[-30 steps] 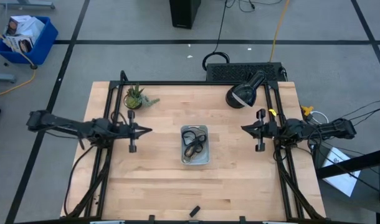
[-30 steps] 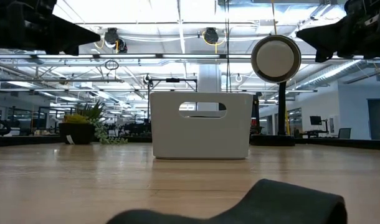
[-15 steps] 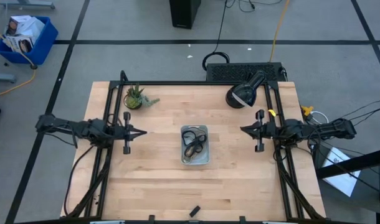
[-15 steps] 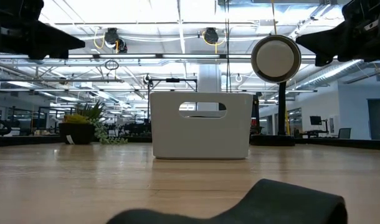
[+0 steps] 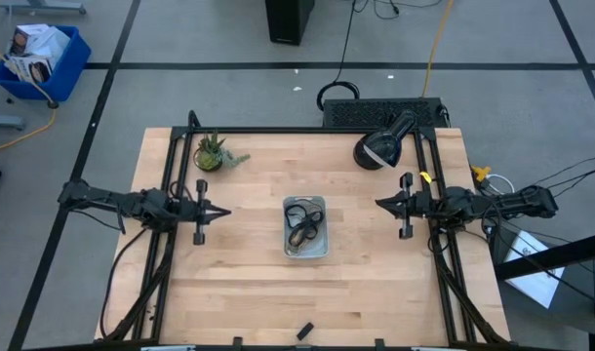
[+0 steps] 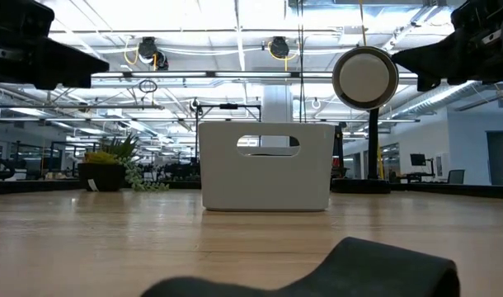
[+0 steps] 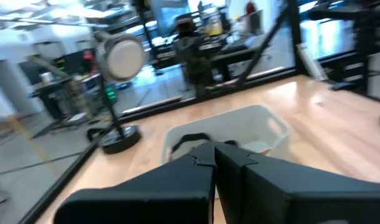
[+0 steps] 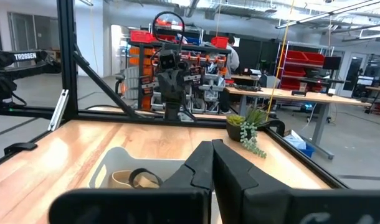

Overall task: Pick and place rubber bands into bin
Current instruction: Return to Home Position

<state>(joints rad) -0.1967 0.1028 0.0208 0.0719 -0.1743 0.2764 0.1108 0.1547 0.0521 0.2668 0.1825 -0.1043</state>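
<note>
The bin (image 5: 305, 227), a small pale tray, stands at the table's middle with tan and black rubber bands (image 5: 302, 222) lying inside it. It also shows in the low view (image 6: 265, 166), the left wrist view (image 7: 265, 124) and the right wrist view (image 8: 118, 165). My left gripper (image 5: 225, 210) is shut and empty, hovering left of the bin. My right gripper (image 5: 379, 203) is shut and empty, hovering right of the bin.
A small potted plant (image 5: 211, 152) stands at the far left. A round black lamp (image 5: 379, 148) stands at the far right. A small black block (image 5: 303, 331) lies near the table's near edge. A blue crate (image 5: 39, 57) sits on the floor beyond the table.
My left gripper has drawn back toward the table's left edge, away from the bin, still shut and empty. The bin and rubber bands have stayed where they were.
</note>
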